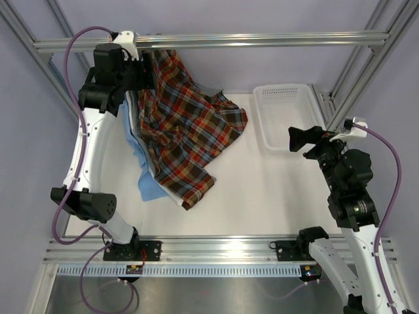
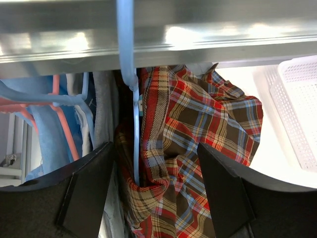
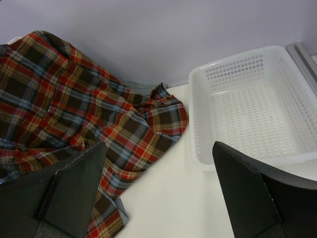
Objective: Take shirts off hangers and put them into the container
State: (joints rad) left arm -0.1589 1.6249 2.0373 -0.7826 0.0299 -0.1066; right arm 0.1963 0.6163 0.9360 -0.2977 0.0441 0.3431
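well short of the rail (image 1: 216, 40), the right gripper (image 3: 159, 146) hangs spread and empty, facing the white container (image 3: 245, 162) that sits below the rail's right end. the plaid shirt (image 1: 190, 131) hangs from the rail and spills away from it, long axis square to the rail, hem farthest from it. just under the rail the left gripper (image 2: 154, 146) stands spread astride the shirt's collar and the light blue hanger (image 2: 134, 129), whose stem points straight up to its hook over the rail; the left arm is far the nearer.
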